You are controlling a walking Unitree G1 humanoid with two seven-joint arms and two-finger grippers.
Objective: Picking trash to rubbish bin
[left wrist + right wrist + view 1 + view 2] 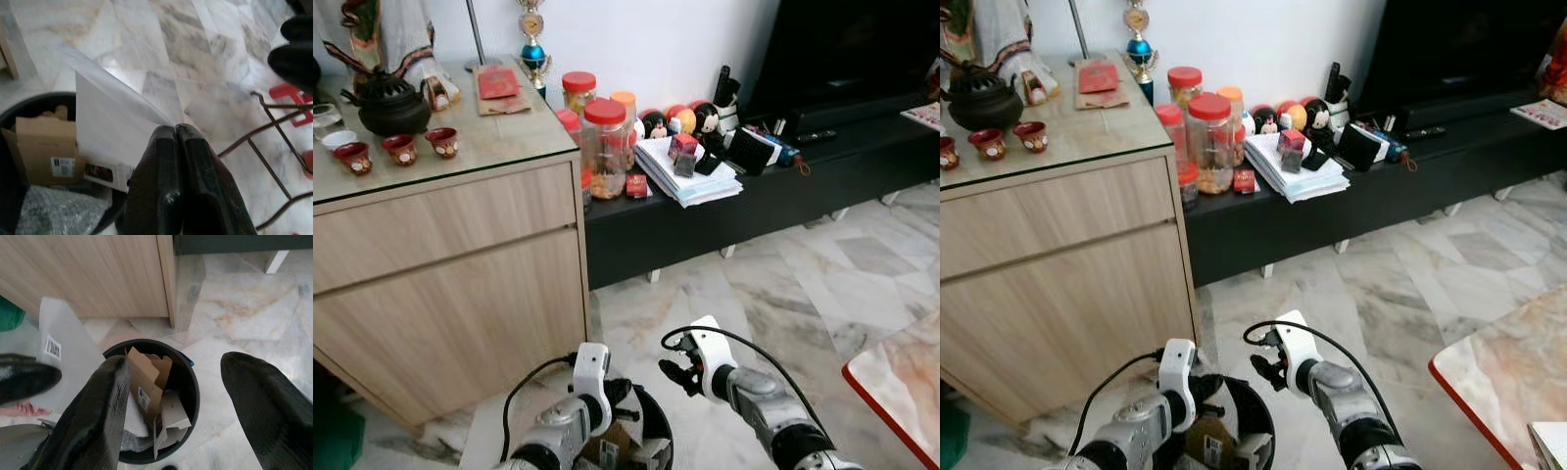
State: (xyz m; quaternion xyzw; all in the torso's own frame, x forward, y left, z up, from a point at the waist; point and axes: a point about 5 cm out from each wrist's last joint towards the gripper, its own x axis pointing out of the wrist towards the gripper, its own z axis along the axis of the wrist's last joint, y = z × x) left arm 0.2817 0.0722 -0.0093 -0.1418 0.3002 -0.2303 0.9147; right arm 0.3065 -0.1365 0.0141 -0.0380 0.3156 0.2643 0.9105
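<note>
A round black rubbish bin [188, 377] stands on the marble floor by the cabinet's corner, holding a torn cardboard box [144, 377], paper scraps and bubble wrap [54, 210]. My left gripper [176, 129] is shut on a white sheet [112, 127] with a barcode label, held over the bin's rim [19, 105]. In the eye views the left gripper [622, 392] sits just above the bin [656, 436]. My right gripper [675, 372] hovers open beside it, over the bin's right side, with nothing between its fingers [105, 396].
A light wooden cabinet [450, 284] stands close on the left, carrying a teapot and cups. Behind it a low black bench [754, 196] holds jars, papers and small items. A red-edged marble table [901, 382] is at the right. Open floor [783, 284] lies ahead.
</note>
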